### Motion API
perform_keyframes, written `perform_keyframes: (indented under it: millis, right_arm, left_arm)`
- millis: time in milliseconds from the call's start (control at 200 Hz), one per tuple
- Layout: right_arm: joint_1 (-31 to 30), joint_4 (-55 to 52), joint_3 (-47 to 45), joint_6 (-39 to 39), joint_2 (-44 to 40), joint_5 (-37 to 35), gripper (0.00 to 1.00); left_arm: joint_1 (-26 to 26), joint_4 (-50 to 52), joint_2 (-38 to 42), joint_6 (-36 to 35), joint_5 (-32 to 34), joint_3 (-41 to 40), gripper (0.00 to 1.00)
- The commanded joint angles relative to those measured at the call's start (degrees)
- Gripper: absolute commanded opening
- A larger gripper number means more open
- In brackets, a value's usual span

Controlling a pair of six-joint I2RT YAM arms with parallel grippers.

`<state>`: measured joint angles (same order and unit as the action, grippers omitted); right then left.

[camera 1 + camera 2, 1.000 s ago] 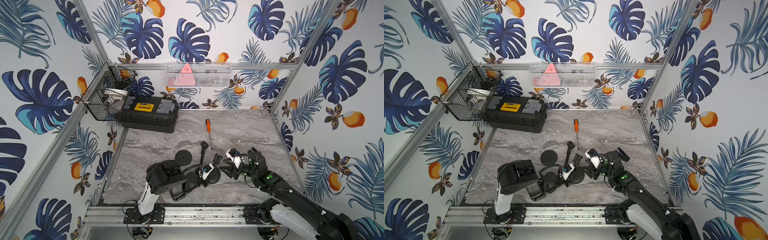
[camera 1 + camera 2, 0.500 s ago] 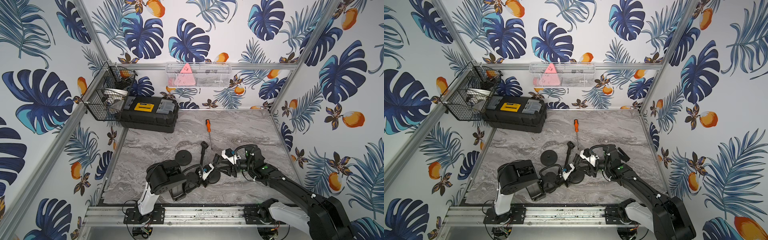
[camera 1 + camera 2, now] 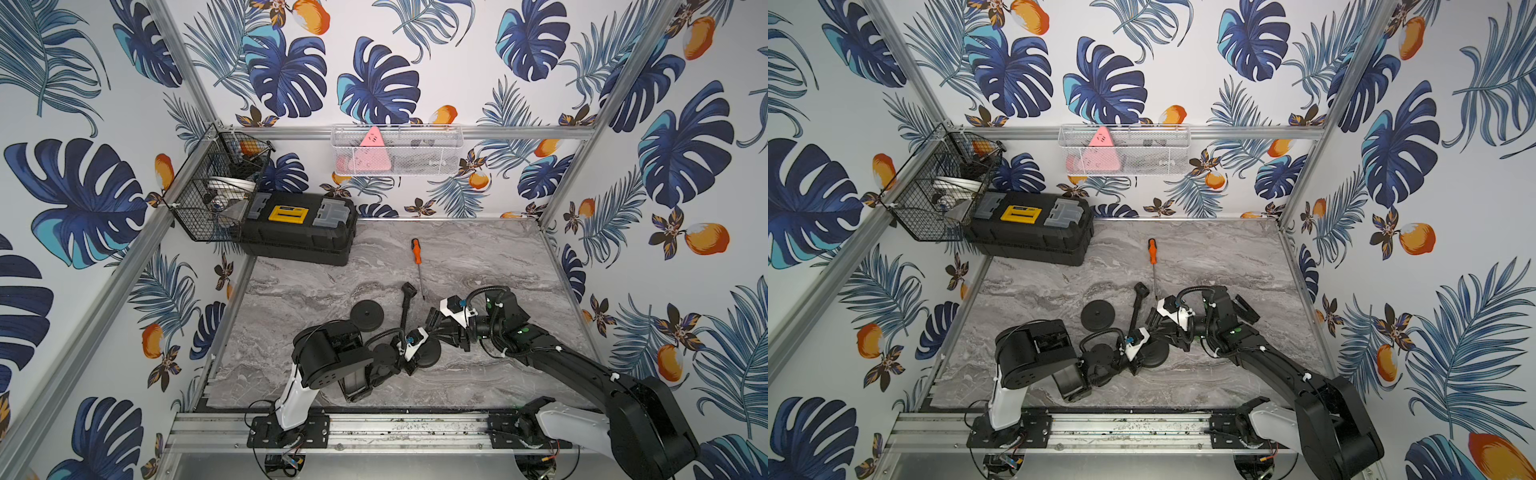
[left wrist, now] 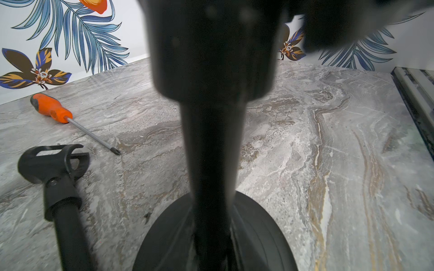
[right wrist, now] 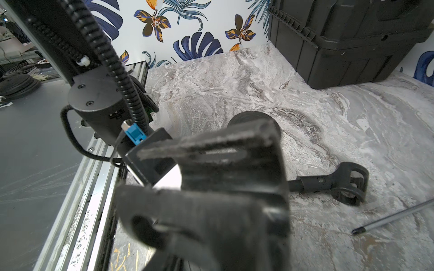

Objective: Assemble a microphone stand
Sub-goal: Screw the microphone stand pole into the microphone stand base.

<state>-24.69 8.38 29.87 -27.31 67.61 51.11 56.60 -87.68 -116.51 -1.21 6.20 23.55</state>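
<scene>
The left hand [image 3: 415, 356] sits low on the grey marbled desk [image 3: 478, 257], closed narrowly on the short black upright post [image 4: 211, 152] that rises from a round black base disc [image 3: 435, 354]. Its own fingers do not show in the left wrist view, and the post's top blurs into a dark mass there. The right hand [image 3: 433, 325] is just beside the left hand. Its blurred black fingers [image 5: 223, 145] stand somewhat apart, but whether they pinch anything cannot be told. A second black disc [image 3: 365, 316] lies near, and a black tube with a microphone clip [image 3: 405, 305] lies flat between that disc and the right hand. The orange-handled screwdriver [image 3: 416, 251] lies beyond, and the right wrist view cuts off all but its tip. A black toolbox [image 3: 299, 228] fills the far left corner.
</scene>
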Motion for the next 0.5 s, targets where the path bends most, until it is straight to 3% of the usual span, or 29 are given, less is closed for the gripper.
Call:
perform_keyframes:
  millis: [0, 120, 285, 495]
  right_arm:
    - [-0.19, 2.36, 0.3, -1.12, 0.24, 2.14, 0.32]
    - [-0.44, 2.25, 0.24, -1.61, 0.34, 2.4, 0.24]
    - [-1.06, 0.79, 0.3, -2.37, 0.77, 2.17, 0.0]
    - [-4.3, 2.35, -3.22, -0.49, -1.34, -0.86, 0.0]
  left_arm:
    - [-0.08, -0.78, -0.21, 0.2, -0.31, 0.0, 0.24]
    - [-0.05, -0.79, -0.3, 0.29, -0.4, 0.14, 0.24]
    - [-0.08, -0.77, -0.22, 0.42, -0.22, 0.09, 0.25]
    - [-0.09, -0.75, 0.79, 0.45, 0.44, -0.56, 0.27]
